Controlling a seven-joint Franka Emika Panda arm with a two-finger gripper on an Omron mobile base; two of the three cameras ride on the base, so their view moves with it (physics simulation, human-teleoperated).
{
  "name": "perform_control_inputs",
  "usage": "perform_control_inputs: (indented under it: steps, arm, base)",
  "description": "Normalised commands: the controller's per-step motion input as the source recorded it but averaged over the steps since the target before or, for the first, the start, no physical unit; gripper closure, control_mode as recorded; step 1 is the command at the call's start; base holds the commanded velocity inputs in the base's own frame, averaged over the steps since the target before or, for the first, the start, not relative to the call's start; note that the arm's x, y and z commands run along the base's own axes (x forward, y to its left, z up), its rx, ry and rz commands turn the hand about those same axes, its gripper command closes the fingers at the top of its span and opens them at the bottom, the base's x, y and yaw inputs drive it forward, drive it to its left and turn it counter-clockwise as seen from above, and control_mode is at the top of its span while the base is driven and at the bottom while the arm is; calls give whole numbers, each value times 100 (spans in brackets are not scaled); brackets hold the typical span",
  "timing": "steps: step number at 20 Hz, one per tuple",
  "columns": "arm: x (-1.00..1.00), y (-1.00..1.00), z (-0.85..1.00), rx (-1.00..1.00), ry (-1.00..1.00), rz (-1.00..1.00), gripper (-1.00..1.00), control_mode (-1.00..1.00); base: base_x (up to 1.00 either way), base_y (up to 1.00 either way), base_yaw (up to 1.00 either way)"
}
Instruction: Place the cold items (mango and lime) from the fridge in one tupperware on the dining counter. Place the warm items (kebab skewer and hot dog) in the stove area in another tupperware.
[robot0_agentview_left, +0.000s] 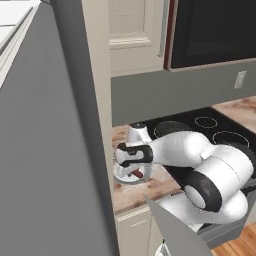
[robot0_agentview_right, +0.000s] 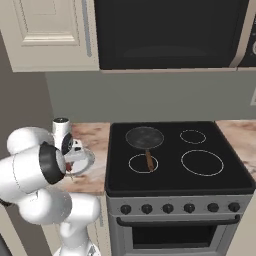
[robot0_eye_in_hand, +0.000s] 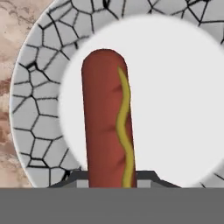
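A hot dog, red-brown with a wavy line of mustard, lies on a round plate that has a white middle and a grey crackled rim. The plate rests on the marbled counter just left of the stove area's black cooktop. My gripper points down over the plate, its two dark fingertips pressed against the sides of the hot dog's near end. A bit of the hot dog shows under the hand. From the right side, the arm hides most of the plate.
A dark frying pan with a brown handle sits on the back left burner. A white cylindrical link of my wrist rises above the gripper. The grey fridge side walls off the left. A black microwave hangs above the cooktop.
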Motion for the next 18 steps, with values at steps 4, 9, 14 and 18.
perform_control_inputs:
  steps: [4,9,14,18]
  arm:
    - [-68,-66,100,1,-22,-14,100,-100]
    - [-100,-76,100,4,-36,-8,100,-100]
    - [-91,-57,100,-10,-29,8,100,-100]
    - [-30,-48,100,-9,-29,35,100,-100]
  base:
    - [0,0,0]
    - [0,0,0]
    - [0,0,0]
    - [0,0,0]
